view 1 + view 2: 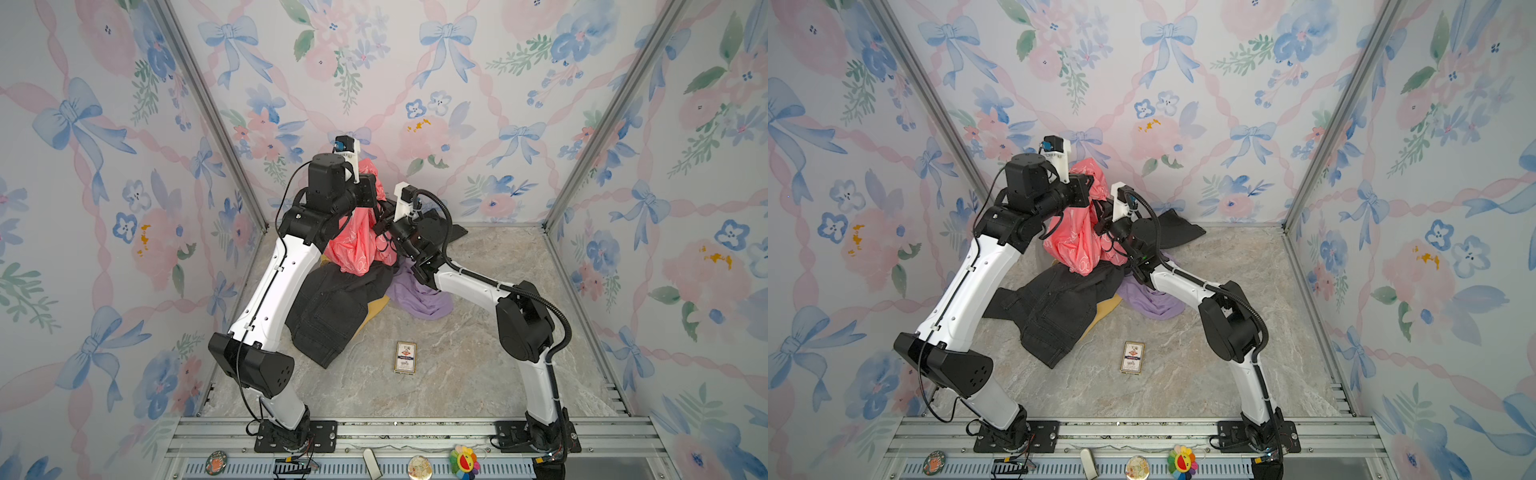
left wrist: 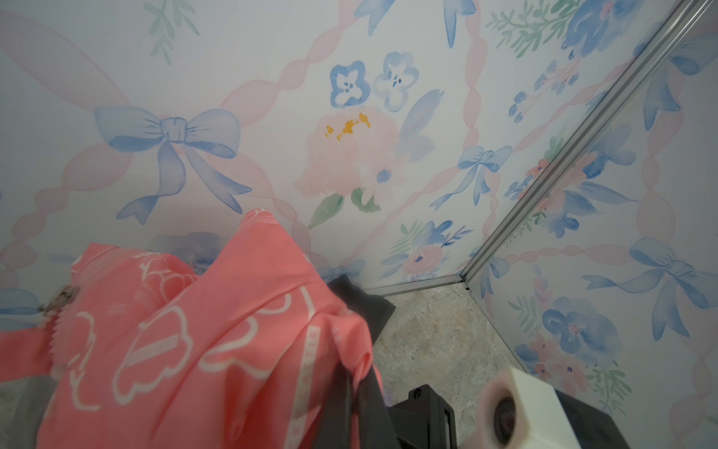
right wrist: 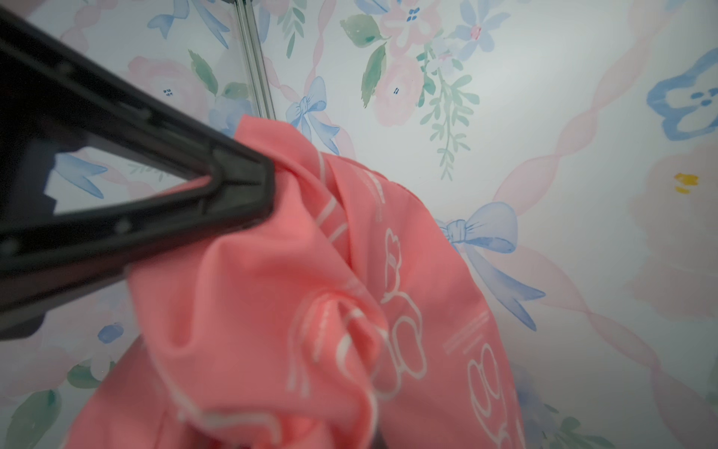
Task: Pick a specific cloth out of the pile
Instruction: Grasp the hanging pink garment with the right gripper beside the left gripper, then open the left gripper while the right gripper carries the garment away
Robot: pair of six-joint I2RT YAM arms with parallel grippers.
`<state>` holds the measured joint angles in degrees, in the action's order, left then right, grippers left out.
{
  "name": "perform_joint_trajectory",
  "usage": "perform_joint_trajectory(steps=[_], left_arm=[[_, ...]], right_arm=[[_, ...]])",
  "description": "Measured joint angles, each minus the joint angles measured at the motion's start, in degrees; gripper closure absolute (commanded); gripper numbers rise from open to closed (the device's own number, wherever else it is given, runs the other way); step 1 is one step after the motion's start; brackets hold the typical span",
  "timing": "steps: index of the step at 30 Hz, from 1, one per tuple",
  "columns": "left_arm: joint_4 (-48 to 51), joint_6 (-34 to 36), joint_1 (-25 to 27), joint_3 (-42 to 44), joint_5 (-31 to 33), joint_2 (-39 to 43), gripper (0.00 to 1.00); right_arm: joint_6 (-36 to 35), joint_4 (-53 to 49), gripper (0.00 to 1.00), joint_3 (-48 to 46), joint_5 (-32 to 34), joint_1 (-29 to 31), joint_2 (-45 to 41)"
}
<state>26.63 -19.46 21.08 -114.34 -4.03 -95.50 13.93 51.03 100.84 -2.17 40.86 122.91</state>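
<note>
Coral-pink cloth point(image 1: 353, 245), white outline print

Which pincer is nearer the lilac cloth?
Right. The right pincer clamps the coral cloth midway up, above the lilac cloth; the left pincer holds its top, higher and farther away.

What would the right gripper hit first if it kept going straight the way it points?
The cloth: the right gripper is shut on a fold of it. Past that, probably the floral wall; depth is unclear.
</note>
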Motion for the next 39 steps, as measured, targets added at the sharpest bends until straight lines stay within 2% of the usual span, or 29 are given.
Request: perform_joint_trajectory(steps=[6,8,9,12,15,25,31,39], left_arm=[[-0.46,1.03,0.07,1.14,3.21,1.33,1.0],[-0.46,1.27,0.07,1.6,4.42,1.88,0.89],[-0.48,1.44,0.07,1.86,5.03,2.1,0.79],[-0.9,1.6,0.07,2.89,6.47,2.78,0.57],[-1.18,1.88,-0.11,4.02,7.17,3.52,0.43],[-1.95,1.49,-2.32,8.94,7.67,6.47,0.14],[-2.56,1.38,-3.85,11.78,5.35,7.72,0.05],[-3.85,1.49,-4.31,14.49,1.05,7.98,0.02]], right_arm=[[0.17,-4.66,1.0,3.63,0.0,0.0,0.0],[0.5,-5.97,1.0,4.44,0.02,0.0,0.0],[0.7,-6.84,1.0,4.87,0.02,0.0,-0.02],[1.11,-9.03,1.0,6.14,0.02,-0.11,-0.33],[1.16,-11.87,1.0,8.13,-0.02,-0.68,-0.74],[1.57,-23.47,1.0,15.65,-1.88,-4.96,-2.95],[1.51,-28.04,1.0,16.39,-2.36,-8.07,-6.25],[-0.66,-34.1,1.0,18.05,-2.36,-11.28,-10.6]])
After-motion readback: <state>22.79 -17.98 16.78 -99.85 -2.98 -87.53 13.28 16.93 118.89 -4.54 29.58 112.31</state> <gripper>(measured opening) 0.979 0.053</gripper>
